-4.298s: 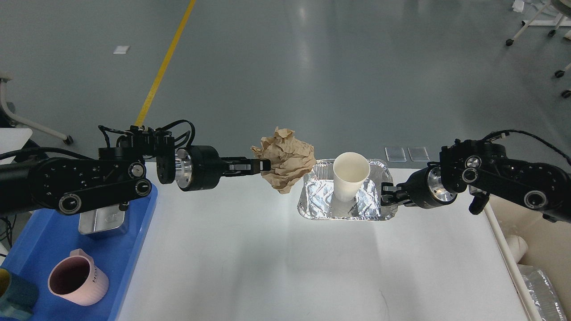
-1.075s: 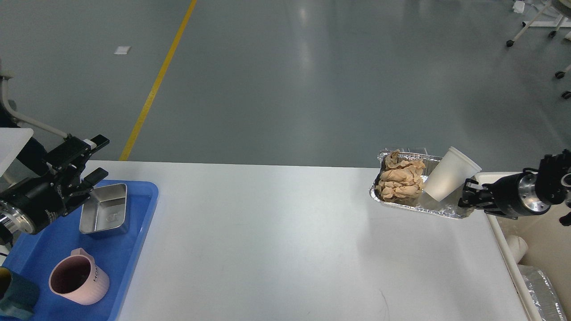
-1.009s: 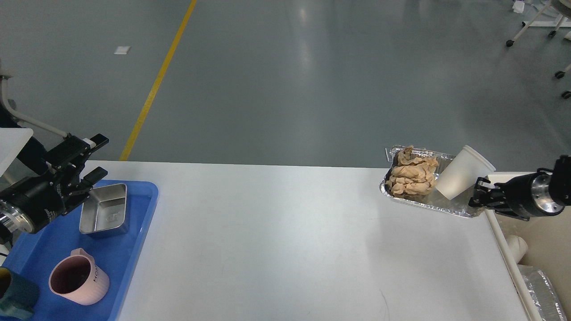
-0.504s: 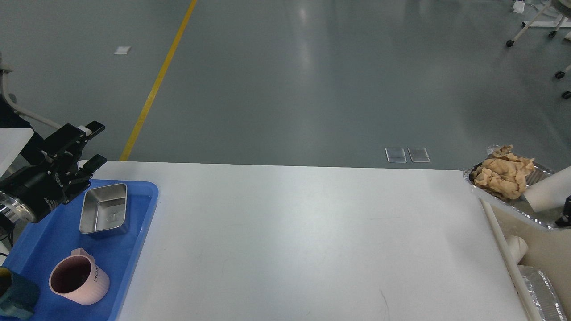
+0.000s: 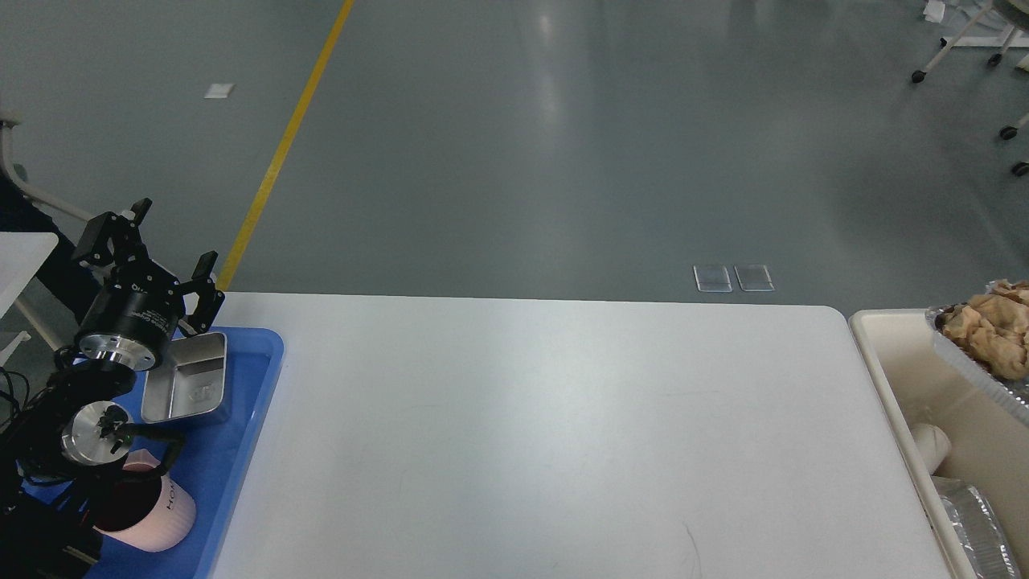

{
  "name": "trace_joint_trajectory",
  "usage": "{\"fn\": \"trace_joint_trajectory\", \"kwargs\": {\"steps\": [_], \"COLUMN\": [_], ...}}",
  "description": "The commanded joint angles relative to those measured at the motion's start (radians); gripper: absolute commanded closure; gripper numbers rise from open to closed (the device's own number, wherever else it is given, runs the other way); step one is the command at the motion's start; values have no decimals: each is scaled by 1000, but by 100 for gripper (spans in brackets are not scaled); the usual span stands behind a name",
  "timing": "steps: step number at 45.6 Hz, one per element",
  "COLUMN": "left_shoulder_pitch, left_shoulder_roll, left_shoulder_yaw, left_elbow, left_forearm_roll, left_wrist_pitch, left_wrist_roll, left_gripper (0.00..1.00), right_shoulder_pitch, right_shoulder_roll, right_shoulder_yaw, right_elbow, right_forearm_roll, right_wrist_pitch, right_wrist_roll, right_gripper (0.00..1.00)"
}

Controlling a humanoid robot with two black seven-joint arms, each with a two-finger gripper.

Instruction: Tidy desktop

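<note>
The desktop point(image 5: 530, 434) lies bare across the middle of the view. At the far right a foil tray point(image 5: 977, 366) with crumpled brown paper point(image 5: 993, 334) hangs over the beige bin point(image 5: 900, 362). The right gripper is out of view, so I cannot tell its grip. The tray probably ought to be tipped low inside the bin, so the paper cannot spill back. The left gripper point(image 5: 149, 245) stands empty with fingers spread wide, above the blue tray point(image 5: 241, 418).

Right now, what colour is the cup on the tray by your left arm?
Pink, the cup on the blue tray, seen in the head view.
</note>
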Motion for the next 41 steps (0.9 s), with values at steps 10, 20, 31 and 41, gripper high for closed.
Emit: {"fn": "trace_joint_trajectory", "kwargs": {"steps": [10, 20, 31, 41], "left_shoulder_pitch": [-42, -42, -51, -37], "left_shoulder_roll": [-164, -178, -162, -159], "left_shoulder_yaw": [-23, -17, -10, -10], "left_elbow": [43, 42, 42, 42], "left_forearm_roll": [-16, -16, -15, -15], "left_wrist_pitch": [-11, -13, -10, 3], "left_wrist_roll": [-44, -78, -133, -228], "left_gripper": [3, 3, 3, 3], "right_shoulder_pitch": [-69, -71, 41, 149], "right_shoulder_roll": [143, 267, 295, 338], "right_shoulder_yaw": [5, -5, -5, 112], "right_elbow": [-238, -408, -405, -395], "right_forearm_roll": [110, 108, 105, 111], "right_wrist_pitch": [-35, -60, -64, -64], "right_wrist_roll": [1, -4, 3, 22], "right_gripper": [22, 0, 0, 0]}}
